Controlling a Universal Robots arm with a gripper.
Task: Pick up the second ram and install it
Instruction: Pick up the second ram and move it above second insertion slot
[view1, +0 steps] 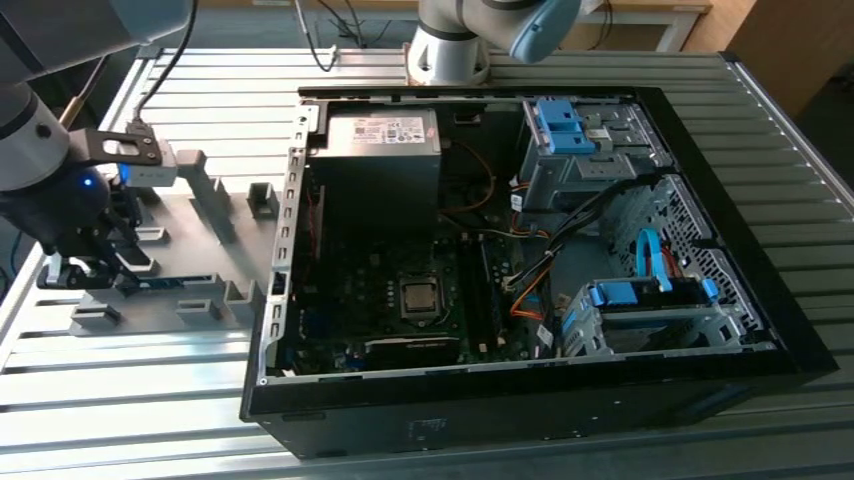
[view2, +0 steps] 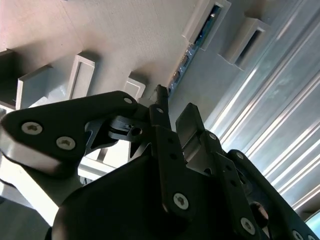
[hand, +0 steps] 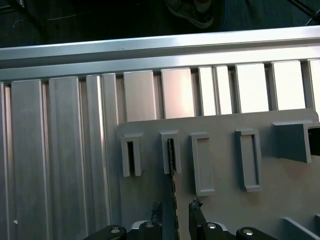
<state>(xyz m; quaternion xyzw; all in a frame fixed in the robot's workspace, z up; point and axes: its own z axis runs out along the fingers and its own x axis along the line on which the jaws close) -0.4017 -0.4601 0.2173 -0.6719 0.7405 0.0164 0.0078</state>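
Note:
The second ram (hand: 173, 175) is a thin stick seen edge-on, standing in a slot of the grey holder tray (hand: 280, 190). In the first wrist view my gripper (hand: 174, 211) straddles it, partly open, with one fingertip on each side and a small gap to the board. The second wrist view shows the ram (view2: 194, 44) as a bluish board running into one tray slot, just beyond my gripper (view2: 173, 107). In the exterior view my gripper (view1: 114, 268) hangs low over the tray (view1: 214, 215) at the exterior view's left, at one end of the ram (view1: 174, 282).
An open black computer case (view1: 747, 300) lies on the slatted metal table (view1: 134, 400), with the motherboard (view1: 400, 300) exposed, a power supply (view1: 380, 135) and blue drive brackets (view1: 567, 125). The arm's base (view1: 447, 50) stands behind the case. Raised tray posts (view1: 200, 180) flank my gripper.

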